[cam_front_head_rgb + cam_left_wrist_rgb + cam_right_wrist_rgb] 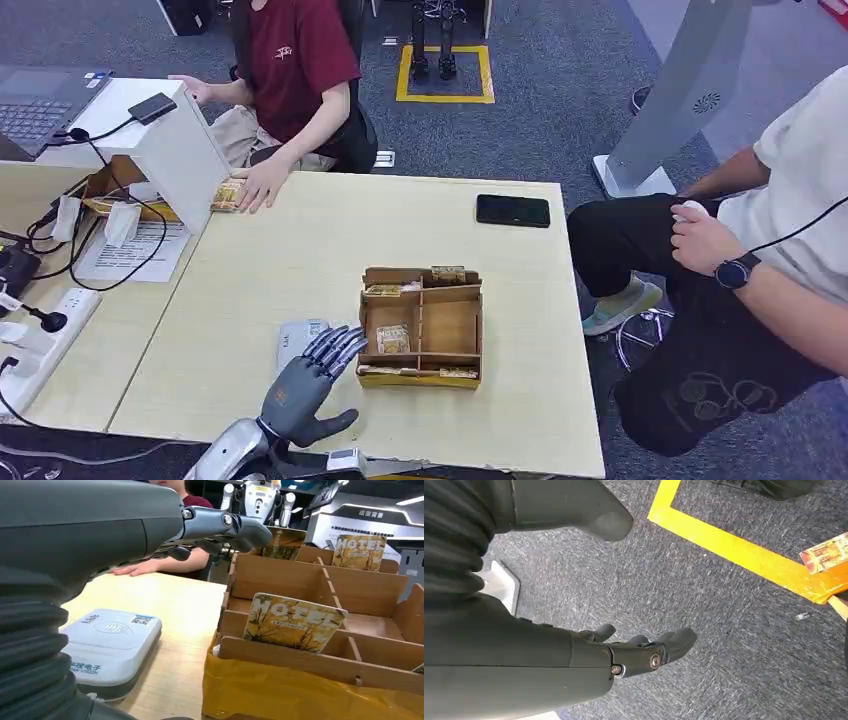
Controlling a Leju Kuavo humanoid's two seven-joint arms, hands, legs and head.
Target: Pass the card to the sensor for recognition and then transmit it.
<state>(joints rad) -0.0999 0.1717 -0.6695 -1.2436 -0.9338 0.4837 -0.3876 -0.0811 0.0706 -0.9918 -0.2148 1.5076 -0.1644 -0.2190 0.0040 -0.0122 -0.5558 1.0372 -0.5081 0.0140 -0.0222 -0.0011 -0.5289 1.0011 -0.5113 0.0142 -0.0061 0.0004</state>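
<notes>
The table [280,270] is holding everything low and near so the robot can reach. The box [422,325] is sitting in the middle, and its slots are keeping some cards standing up, easy to pick. One card [294,621] is leaning in a near slot, facing the left wrist view, which is showing its picture far better than the head view. The sensor [297,340] is lying flat just beside the box, so a card needs only a short trip. The left hand [310,385] is hovering over the sensor with fingers spread apart, holding nothing. The right hand [634,652] is hanging over the floor, fingers loose and apart, also holding nothing.
</notes>
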